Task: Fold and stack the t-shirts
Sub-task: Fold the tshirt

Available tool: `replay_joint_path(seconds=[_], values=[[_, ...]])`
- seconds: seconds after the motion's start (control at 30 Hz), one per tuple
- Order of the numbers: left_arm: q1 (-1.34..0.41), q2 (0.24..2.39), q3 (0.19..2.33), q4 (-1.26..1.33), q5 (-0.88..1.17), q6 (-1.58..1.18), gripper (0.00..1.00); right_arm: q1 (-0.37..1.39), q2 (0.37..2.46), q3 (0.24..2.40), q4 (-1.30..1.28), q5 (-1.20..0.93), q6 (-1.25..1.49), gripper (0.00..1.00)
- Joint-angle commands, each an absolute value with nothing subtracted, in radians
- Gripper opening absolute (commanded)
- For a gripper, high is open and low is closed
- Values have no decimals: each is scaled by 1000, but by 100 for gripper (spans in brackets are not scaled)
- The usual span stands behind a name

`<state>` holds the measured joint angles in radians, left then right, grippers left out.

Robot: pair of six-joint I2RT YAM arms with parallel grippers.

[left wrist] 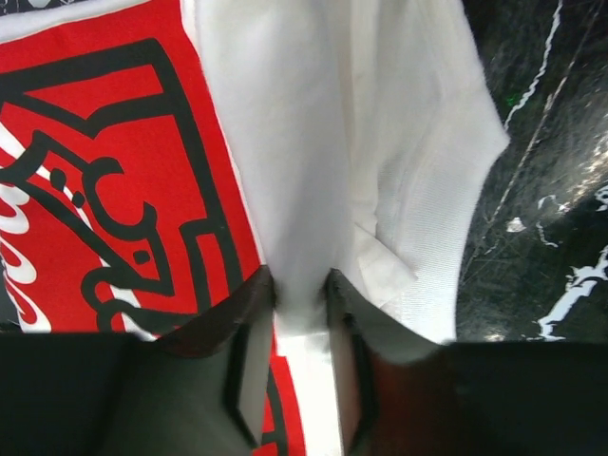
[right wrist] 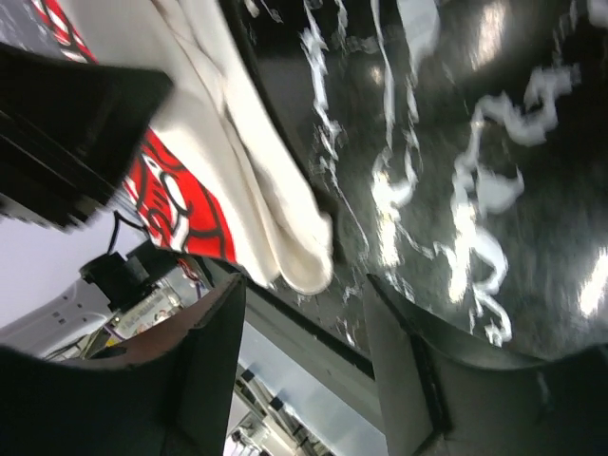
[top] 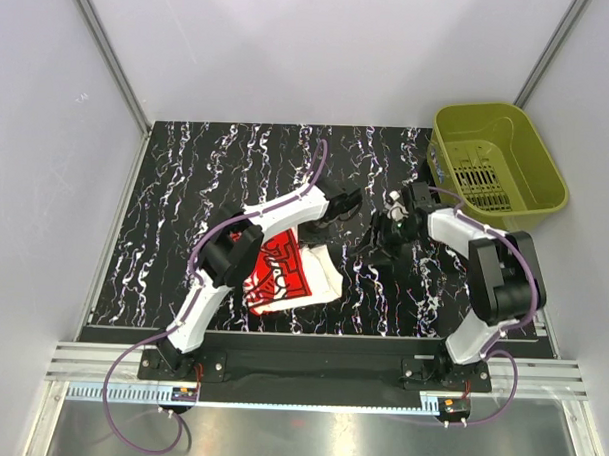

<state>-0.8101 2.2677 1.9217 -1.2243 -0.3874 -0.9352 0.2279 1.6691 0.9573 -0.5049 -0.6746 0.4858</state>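
Observation:
One t-shirt (top: pixel 283 275) lies crumpled near the table's front, red graphic up, with off-white cloth folded over its right side. In the left wrist view a raised white fold of the t-shirt (left wrist: pixel 313 142) runs between my fingers. My left gripper (left wrist: pixel 301 296) is closing on that fold, and it sits at the shirt's far right corner in the top view (top: pixel 335 211). My right gripper (top: pixel 380 236) hangs open just right of the shirt. In its wrist view the rolled hem of the t-shirt (right wrist: pixel 256 171) ends just ahead of the open right gripper (right wrist: pixel 304 290), untouched.
An olive-green plastic basket (top: pixel 489 107) stands off the table's back right corner. The black marbled tabletop (top: pixel 216 175) is walled in by white panels at the left, back and right. The arm bases line a metal rail (top: pixel 319 374) at the near edge.

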Motion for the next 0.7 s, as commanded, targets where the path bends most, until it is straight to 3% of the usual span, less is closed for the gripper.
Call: replay_joint_path(seconds=[0.0, 0.07, 0.17, 0.3, 0.53, 0.67], values=[[-813, 2227, 1911, -1207, -388, -931, 27, 229, 1730, 1041, -405, -755, 531, 55], [-813, 2212, 1902, -1204, -394, -925, 21, 233, 1788, 1078, -352, -799, 566, 41], [-813, 2174, 1887, -1198, -396, -916, 21, 261, 1882, 1158, -324, -853, 577, 33], [-811, 2132, 1855, -1152, -368, -905, 0, 304, 1988, 1259, -313, -922, 589, 18], [-811, 2083, 1853, -1161, -376, -877, 0, 388, 2111, 1347, -212, -965, 701, 2], [-810, 2045, 1845, -1152, -362, -865, 0, 420, 2164, 1361, -201, -956, 710, 0]])
